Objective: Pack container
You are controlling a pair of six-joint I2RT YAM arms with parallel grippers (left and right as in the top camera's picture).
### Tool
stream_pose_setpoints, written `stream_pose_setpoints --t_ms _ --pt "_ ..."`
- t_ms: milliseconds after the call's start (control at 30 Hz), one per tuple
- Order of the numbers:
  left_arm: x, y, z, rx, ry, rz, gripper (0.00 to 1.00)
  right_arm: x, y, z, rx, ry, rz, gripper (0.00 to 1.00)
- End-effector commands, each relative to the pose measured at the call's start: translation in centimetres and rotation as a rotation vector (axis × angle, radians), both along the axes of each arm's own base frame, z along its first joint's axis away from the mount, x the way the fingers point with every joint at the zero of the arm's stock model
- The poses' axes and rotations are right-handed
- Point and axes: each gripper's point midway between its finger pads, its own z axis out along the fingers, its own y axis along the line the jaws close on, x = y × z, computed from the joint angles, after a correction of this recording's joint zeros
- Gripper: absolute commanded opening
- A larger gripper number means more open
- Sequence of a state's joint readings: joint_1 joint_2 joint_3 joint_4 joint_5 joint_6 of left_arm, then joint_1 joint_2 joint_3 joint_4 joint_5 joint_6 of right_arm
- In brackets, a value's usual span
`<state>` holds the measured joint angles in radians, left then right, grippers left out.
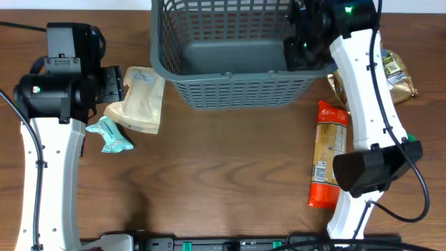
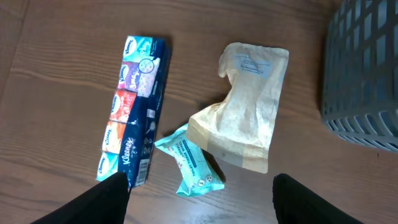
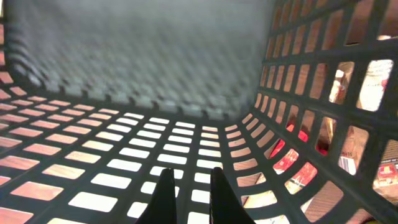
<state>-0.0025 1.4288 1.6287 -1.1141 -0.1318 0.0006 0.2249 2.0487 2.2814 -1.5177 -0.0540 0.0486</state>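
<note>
Left wrist view tells the most. The left gripper [image 2: 200,186] has its fingers spread wide, with nothing in them. The small teal packet [image 2: 189,163] lies just up from the gap between the finger tips, at the bottom middle of the frame. Its long side slants from upper left to lower right. The tan pouch [image 2: 245,106] touches its top end and runs up toward the top of the frame. A blue tissue pack [image 2: 134,112] lies apart, at the left. The container [image 2: 364,81] is at the right edge, near the pouch but not touching it.

From overhead the container sits at the top middle of the frame. The right gripper [image 3: 189,180] is down inside it, at its right end. Its fingers are shut and hold nothing. I think the left arm is the nearer one for these packets, and the container is off to the right of its fingers.
</note>
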Motion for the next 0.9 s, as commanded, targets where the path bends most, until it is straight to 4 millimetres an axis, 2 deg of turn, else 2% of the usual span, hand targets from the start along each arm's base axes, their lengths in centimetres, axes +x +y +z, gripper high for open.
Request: stream_pose_setpoints --t_ms 0,233,367,400,433,467,500,533,633,733,800,867 --pt "0.2 0.3 0.3 0.014 -0.007 0.005 0.73 -0.5 1.2 -0.1 -0.003 0.011 0.027 0.01" --pt "0.2 0.3 0.3 0.013 -0.007 0.005 0.73 -0.5 1.6 -0.1 -0.002 0.007 0.036 0.01" --pt "0.2 0.3 0.3 0.013 -0.007 0.005 0.73 0.7 1.6 0.3 0.010 -0.042 0.030 0.02" --pt "0.2 0.3 0.3 0.013 -0.007 0.005 0.73 1.3 1.7 0.5 0.015 -0.068 0.027 0.07" --pt "0.2 0.3 0.3 0.013 -0.007 0.005 0.73 1.9 1.6 0.8 0.018 -0.092 0.024 0.16" --pt "0.2 0.3 0.3 0.013 -0.007 0.005 0.73 2.5 1.6 1.3 0.021 -0.122 0.030 0.41" --pt "0.2 0.3 0.3 0.013 -0.007 0.005 0.73 3.1 1.5 2.1 0.024 -0.161 0.040 0.76" --pt "0.2 0.3 0.3 0.013 -0.007 0.005 0.73 3.5 1.4 2.9 0.026 -0.189 0.047 0.89" --pt "0.2 0.3 0.3 0.013 -0.007 0.005 0.73 4.4 0.9 6.5 0.041 -0.295 0.044 0.94" --pt "0.2 0.3 0.3 0.013 -0.006 0.005 0.73 5.1 -0.9 11.6 0.071 -0.435 -0.021 0.99" --pt "0.2 0.3 0.3 0.013 -0.006 0.005 0.73 4.9 -4.2 15.3 0.102 -0.523 -0.175 0.99" --pt "0.2 0.3 0.3 0.013 -0.006 0.005 0.73 4.3 -7.5 17.2 0.131 -0.559 -0.317 0.99"
